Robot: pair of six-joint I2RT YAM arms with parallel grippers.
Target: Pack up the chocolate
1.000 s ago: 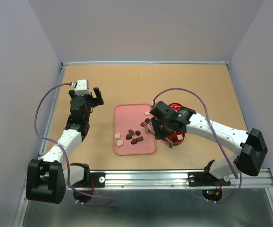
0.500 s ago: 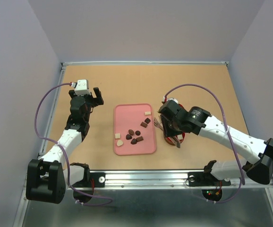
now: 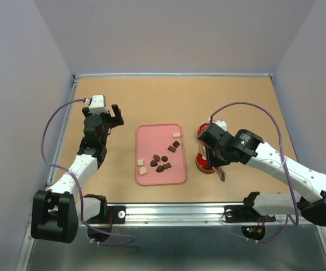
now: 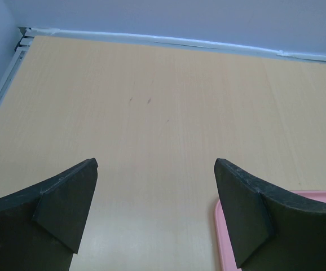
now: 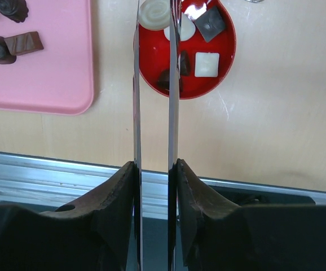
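Note:
Several chocolates (image 3: 164, 160), dark brown and cream-white, lie on the pink tray (image 3: 152, 135), which also shows in the right wrist view (image 5: 44, 79). My right gripper (image 5: 154, 166) is shut on metal tongs (image 5: 136, 84). Between their tips sits a round cream-white chocolate (image 5: 154, 14), over the left rim of the red tin (image 5: 208, 84). The tin holds a dark square (image 5: 210, 23), a white square (image 5: 206, 64) and more pieces. From above, my right gripper (image 3: 215, 164) covers most of the tin (image 3: 199, 163). My left gripper (image 3: 117, 114) (image 4: 156, 214) stands open and holds nothing, left of the tray.
A second red round piece (image 3: 202, 131) shows behind my right arm, mostly hidden. The aluminium rail (image 5: 50, 175) runs along the table's near edge, just below the tin. A corner of the pink tray (image 4: 222, 226) lies by my left gripper's right finger.
My right arm has swung rightward from the tray's right edge to over the red tin, carrying the tongs. The left arm has not moved.

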